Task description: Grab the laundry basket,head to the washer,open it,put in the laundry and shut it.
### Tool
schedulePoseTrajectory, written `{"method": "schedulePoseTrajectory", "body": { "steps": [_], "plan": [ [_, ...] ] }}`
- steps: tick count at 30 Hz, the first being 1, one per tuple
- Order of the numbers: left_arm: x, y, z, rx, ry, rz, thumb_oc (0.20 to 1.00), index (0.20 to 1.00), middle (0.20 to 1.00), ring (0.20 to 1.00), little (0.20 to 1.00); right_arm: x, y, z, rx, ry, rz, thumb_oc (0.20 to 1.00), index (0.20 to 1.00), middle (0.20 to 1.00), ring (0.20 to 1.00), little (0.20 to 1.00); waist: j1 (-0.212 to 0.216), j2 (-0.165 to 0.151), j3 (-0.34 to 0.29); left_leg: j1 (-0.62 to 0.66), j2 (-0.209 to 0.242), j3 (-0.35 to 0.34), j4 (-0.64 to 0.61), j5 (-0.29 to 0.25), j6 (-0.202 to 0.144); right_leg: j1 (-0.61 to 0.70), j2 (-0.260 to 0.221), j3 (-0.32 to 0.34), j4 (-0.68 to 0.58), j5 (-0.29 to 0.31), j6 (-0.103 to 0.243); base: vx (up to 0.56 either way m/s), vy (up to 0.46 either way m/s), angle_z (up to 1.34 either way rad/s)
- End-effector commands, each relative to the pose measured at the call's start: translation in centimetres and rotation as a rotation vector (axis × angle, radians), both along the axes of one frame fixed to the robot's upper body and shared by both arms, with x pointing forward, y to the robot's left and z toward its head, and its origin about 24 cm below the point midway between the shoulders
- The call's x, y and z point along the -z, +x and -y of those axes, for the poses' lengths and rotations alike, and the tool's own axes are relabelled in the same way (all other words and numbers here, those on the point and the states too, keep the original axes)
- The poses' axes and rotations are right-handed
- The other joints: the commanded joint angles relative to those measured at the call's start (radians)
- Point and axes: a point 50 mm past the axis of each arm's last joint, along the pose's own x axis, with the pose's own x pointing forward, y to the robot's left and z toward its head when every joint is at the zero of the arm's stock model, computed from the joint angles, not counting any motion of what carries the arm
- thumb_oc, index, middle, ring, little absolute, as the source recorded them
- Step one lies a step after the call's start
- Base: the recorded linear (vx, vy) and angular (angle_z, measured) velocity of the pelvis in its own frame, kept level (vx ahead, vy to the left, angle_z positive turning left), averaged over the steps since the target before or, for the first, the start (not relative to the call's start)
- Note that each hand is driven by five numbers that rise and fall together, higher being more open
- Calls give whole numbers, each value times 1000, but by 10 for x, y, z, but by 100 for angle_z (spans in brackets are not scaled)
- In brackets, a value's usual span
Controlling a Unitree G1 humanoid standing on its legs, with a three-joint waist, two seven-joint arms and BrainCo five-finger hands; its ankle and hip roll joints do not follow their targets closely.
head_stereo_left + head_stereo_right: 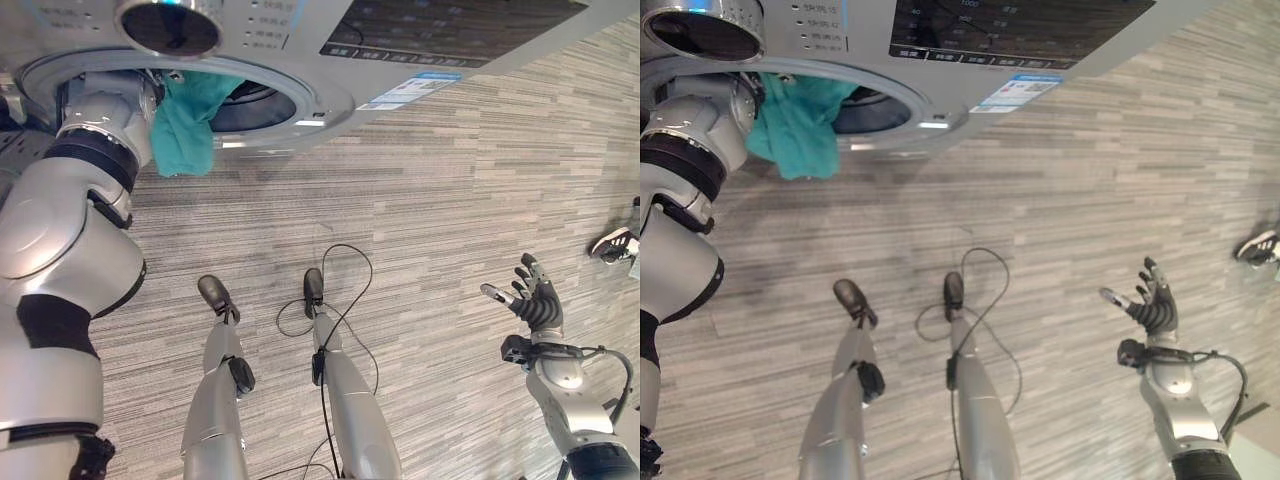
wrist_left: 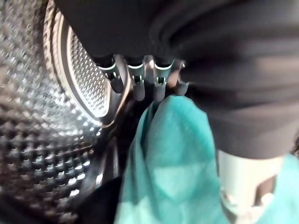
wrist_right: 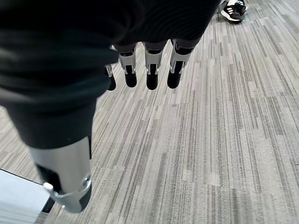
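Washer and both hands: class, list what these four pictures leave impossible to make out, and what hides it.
- Left hand: in the eye views it is inside the washer opening, behind the teal cloth; its wrist view does not settle the grip.
- Washer door: not identifiable.
- Person's shoe: cut by the frame edge.
- Right hand: open, nothing hidden.

teal cloth [image 1: 186, 125] over washer [image 1: 330, 60] rim, prob. snagged

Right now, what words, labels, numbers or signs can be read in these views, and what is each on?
Nothing reads clearly.
On the washer's control panel: small print beside the dial, too small to read.
On the dark display: faint figures, blurred.
On the blue-and-white sticker on the washer's front: print too small to read.
On the teal cloth: no print visible.
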Motion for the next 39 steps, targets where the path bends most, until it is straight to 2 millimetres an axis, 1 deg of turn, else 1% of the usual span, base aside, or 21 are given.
{"method": "schedulePoseTrajectory", "body": {
  "steps": [1, 4, 7, 8, 10, 11, 12, 13, 14, 15, 17, 19, 20, 24, 26, 29, 30, 31, 34, 37, 39],
  "plan": [
    [-93, -40, 31, 237, -143, 443, 1000, 1000, 1000, 1000, 1000, -27, -4, 25, 106, -42, 152, 1000, 1000, 1000, 1000, 1000, -21, 69, 35, 93, -24, -82, 33, -257, -35, 373, 18, -55, 2, 72, 33, 8, -36, -2],
    [-68, -45, 29, 432, -268, 549, 1000, 1000, 1000, 1000, 1000, -12, -6, 8, 70, 31, 143, 1000, 1000, 1000, 1000, 1000, 3, 67, 49, 98, -28, -90, 33, -257, -37, 385, 16, -72, 2, 59, 33, 4, -38, -3],
    [-16, -48, 17, 596, -481, 535, 1000, 1000, 1000, 1000, 1000, 6, -10, -7, 37, 99, 101, 1000, 1000, 1000, 1000, 1000, 21, 68, 53, 111, -41, -94, 30, -251, -36, 403, 14, -81, 2, 44, 33, 0, -31, -6],
    [6, -53, 9, 644, -554, 527, 1000, 1000, 1000, 1000, 1000, 10, -12, -12, 31, 118, 90, 1000, 1000, 1000, 1000, 1000, 32, 69, 57, 117, -44, -97, 30, -249, -36, 412, 13, -87, 2, 38, 33, 17, -31, -1],
    [100, -70, 1, 729, -803, 398, 1000, 1000, 1000, 1000, 1000, 33, -15, -29, 25, 181, 23, 1000, 1000, 1000, 1000, 1000, 83, 75, 69, 138, -58, -109, 30, -244, -36, 438, 18, -110, 2, 1, 28, 16, -16, 7],
    [101, -72, 0, 724, -806, 397, 1000, 1000, 1000, 1000, 1000, 33, -15, -29, 22, 178, 20, 1000, 1000, 1000, 1000, 1000, 78, 77, 65, 137, -58, -109, 29, -241, -37, 438, 18, -110, 2, 2, 28, 5, -23, 16],
    [143, -87, 0, 744, -912, 319, 1000, 1000, 1000, 1000, 1000, 41, -15, -36, 21, 201, -10, 1000, 1000, 1000, 1000, 1000, 106, 80, 71, 149, -62, -115, 24, -234, -38, 450, 21, -122, 2, -19, 22, 8, -57, 12],
    [175, -99, 7, 765, -967, 230, 1000, 1000, 1000, 1000, 1000, 46, -13, -44, 6, 218, -26, 1000, 1000, 1000, 1000, 1000, 134, 85, 74, 158, -62, -124, 25, -226, -41, 459, 27, -138, 2, -43, 13, 12, -76, 21],
    [192, -105, 11, 775, -1040, 182, 1000, 1000, 1000, 1000, 1000, 49, -11, -48, 0, 223, -39, 1000, 1000, 1000, 1000, 1000, 144, 87, 75, 162, -62, -128, 26, -218, -44, 466, 30, -147, 2, -55, 9, 21, -82, 23],
    [220, -114, 14, 797, -1219, 80, 1000, 1000, 1000, 1000, 1000, 50, -4, -56, -26, 235, -45, 1000, 1000, 1000, 1000, 1000, 168, 97, 79, 176, -62, -141, 23, -207, -45, 474, 39, -165, 6, -91, -4, 12, -74, 28],
    [249, -128, 18, 828, -1385, -61, 1000, 1000, 1000, 1000, 1000, 45, 7, -64, -58, 230, -33, 1000, 1000, 1000, 1000, 1000, 201, 114, 85, 181, -64, -161, 16, -188, -47, 472, 50, -188, 24, -139, -20, 13, -60, 23],
    [256, -131, 19, 837, -1438, -101, 1000, 1000, 1000, 1000, 1000, 43, 12, -68, -72, 225, -28, 1000, 1000, 1000, 1000, 1000, 209, 120, 87, 183, -64, -168, 14, -182, -47, 472, 54, -197, 34, -159, -29, 12, -47, 28],
    [269, -139, 23, 837, -1506, -163, 1000, 1000, 1000, 1000, 1000, 38, 20, -75, -82, 227, -4, 1000, 1000, 1000, 1000, 1000, 228, 129, 87, 180, -68, -183, 14, -174, -48, 470, 59, -215, 45, -188, -41, 16, -59, 30],
    [285, -147, 30, 834, -1558, -278, 1000, 1000, 1000, 1000, 1000, 29, 40, -87, -89, 221, 25, 1000, 1000, 1000, 1000, 1000, 271, 144, 93, 173, -74, -210, 13, -159, -50, 468, 66, -246, 63, -239, -62, 12, -48, 18],
    [286, -149, 31, 844, -1566, -295, 1000, 1000, 1000, 1000, 1000, 28, 48, -91, -87, 215, 19, 1000, 1000, 1000, 1000, 1000, 283, 150, 96, 168, -76, -218, 14, -157, -50, 468, 67, -257, 68, -249, -67, 3, -37, 24],
    [290, -153, 36, 848, -1597, -345, 1000, 1000, 1000, 1000, 1000, 13, 86, -91, -8, 215, 15, 1000, 1000, 1000, 1000, 1000, 349, 179, 112, 142, -90, -252, 25, -142, -53, 469, 69, -304, 93, -295, -89, 4, -53, 28],
    [290, -153, 36, 849, -1597, -352, 1000, 1000, 1000, 1000, 1000, 10, 92, -91, 5, 206, 14, 1000, 1000, 1000, 1000, 1000, 363, 186, 119, 137, -92, -260, 26, -139, -55, 467, 69, -313, 101, -308, -95, 6, -36, 41],
    [290, -153, 36, 850, -1596, -351, 1000, 1000, 1000, 1000, 1000, 9, 92, -91, 5, 206, 16, 1000, 1000, 1000, 1000, 1000, 363, 187, 120, 136, -92, -262, 27, -139, -55, 466, 70, -313, 103, -309, -96, 6, -1, 38],
    [287, -152, 39, 877, -1594, -354, 1000, 1000, 1000, 1000, 1000, 0, 112, -91, 29, 149, -13, 1000, 1000, 1000, 1000, 1000, 405, 213, 136, 121, -103, -279, 30, -129, -56, 451, 73, -340, 129, -337, -108, 7, 12, 26],
    [284, -151, 42, 890, -1594, -353, 1000, 1000, 1000, 1000, 1000, 0, 118, -95, 37, 179, -32, 1000, 1000, 1000, 1000, 1000, 420, 222, 143, 108, -110, -286, 35, -127, -56, 447, 73, -352, 140, -345, -113, 8, 14, 33],
    [284, -148, 48, 906, -1608, -366, 1000, 1000, 1000, 1000, 1000, 0, 125, -100, 49, 221, -68, 1000, 1000, 1000, 1000, 1000, 445, 234, 148, 93, -119, -289, 43, -127, -56, 446, 74, -368, 148, -353, -117, 20, 16, 33]
  ]
}}
